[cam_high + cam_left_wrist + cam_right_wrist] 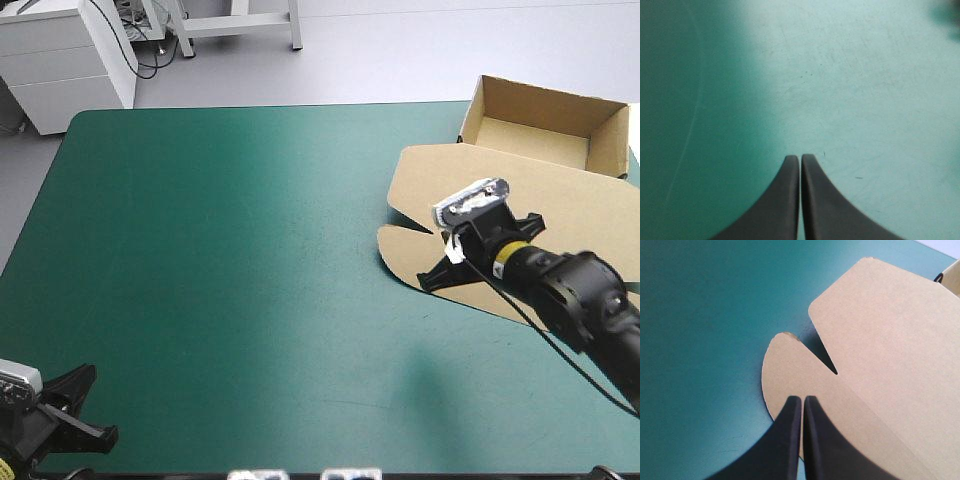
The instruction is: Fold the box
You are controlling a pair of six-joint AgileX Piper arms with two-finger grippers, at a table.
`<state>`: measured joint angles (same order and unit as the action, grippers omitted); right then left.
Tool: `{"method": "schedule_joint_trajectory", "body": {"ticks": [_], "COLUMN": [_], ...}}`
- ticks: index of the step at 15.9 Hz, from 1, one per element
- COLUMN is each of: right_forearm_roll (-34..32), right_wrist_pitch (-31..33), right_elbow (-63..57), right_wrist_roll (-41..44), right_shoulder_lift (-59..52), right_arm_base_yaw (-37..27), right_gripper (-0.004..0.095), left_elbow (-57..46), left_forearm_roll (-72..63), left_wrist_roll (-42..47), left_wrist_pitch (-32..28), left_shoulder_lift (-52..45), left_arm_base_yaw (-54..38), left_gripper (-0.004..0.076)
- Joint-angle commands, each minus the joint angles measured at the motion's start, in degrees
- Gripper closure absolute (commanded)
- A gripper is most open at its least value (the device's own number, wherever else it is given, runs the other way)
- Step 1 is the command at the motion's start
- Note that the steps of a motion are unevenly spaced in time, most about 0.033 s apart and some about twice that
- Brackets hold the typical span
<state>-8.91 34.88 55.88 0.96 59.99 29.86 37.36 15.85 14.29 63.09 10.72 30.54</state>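
At the far right corner of the counter (250, 250): box (560, 195), brown, tray walls raised, lid lying flat, long axis running from that corner toward the counter's middle.

Right gripper (801, 399): jaws pressed together, tips over the lid's rounded flap (785, 365) at its edge; no board seen between them.

Left gripper (800, 157): jaws together, empty, at the near left corner, well apart from the box.

Nearer arm, by judgement: right.

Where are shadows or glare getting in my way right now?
High view: even light, only a faint shadow on the cover. Left wrist view: a bright patch of glare ahead of the left gripper, dark off to one side. Right wrist view: a dark shadow in the slit of the box.
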Motion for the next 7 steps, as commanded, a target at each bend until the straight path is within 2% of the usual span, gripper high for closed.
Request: {"method": "schedule_joint_trajectory", "body": {"ticks": [1, 7], "right_forearm_roll": [-1.22, -1.22], "right_wrist_pitch": [-8.21, -9.36], "right_elbow": [-3.77, -12.94], "right_wrist_roll": [1.13, 1.90], "right_shoulder_lift": [-7.51, -20.19], "right_arm_base_yaw": [0.11, 0.11], "right_gripper": [0.0908, 0.0908], "left_elbow": [1.19, 1.19], "left_forearm_roll": [-0.61, -1.85], "left_wrist_roll": [0.40, -2.43], "left_wrist_pitch": [-6.63, -8.15], "left_shoulder_lift": [0.87, 0.87], "left_arm_base_yaw": [0.35, 0.35], "left_gripper": [0.0731, 0.0731]}}
